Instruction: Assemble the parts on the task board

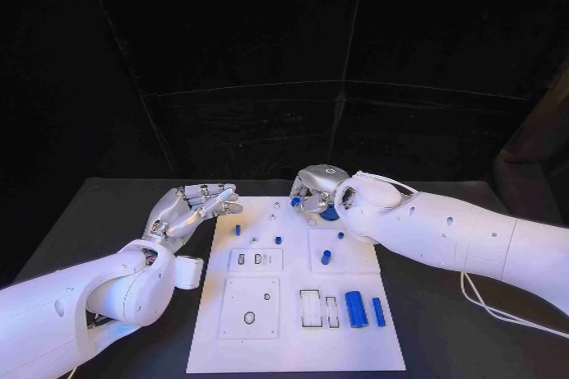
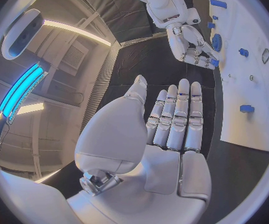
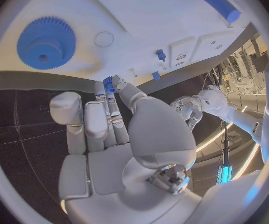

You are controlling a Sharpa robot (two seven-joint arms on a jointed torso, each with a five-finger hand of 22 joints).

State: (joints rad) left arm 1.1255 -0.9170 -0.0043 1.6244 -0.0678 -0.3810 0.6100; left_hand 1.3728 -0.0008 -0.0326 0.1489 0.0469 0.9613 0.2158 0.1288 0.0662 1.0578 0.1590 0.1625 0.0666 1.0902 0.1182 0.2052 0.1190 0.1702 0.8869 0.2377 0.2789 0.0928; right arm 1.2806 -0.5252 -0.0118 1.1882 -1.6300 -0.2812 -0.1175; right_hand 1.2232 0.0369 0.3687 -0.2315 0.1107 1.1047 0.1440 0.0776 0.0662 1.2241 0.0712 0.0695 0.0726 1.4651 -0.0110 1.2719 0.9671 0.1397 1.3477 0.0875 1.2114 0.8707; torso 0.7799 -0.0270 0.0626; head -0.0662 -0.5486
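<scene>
- We are looking down at a white board lying in the middle of a black table.
- Our left hand is hovering just off the board's far left corner, over the table, with the palm facing sideways and the fingers straight and side by side; it is holding nothing. The left wrist view is showing those fingers stretched out flat, close beside the board's edge.
- Our right hand is reaching over the far edge of the board. In the right wrist view we are seeing a small blue piece pinched at the fingertips, with the thumb pressing against it, so this hand is clamped on that piece.
- A blue gear is lying flat on the board close to the right hand; in the head view it is mostly hidden under the hand.
- Near the board's right near part, a thick blue cylinder and a thinner blue rod are lying side by side, just beside two narrow slots.
- Small blue pegs are standing on the far half of the board: one toward the left, one near the middle, and one on the raised right panel.
</scene>
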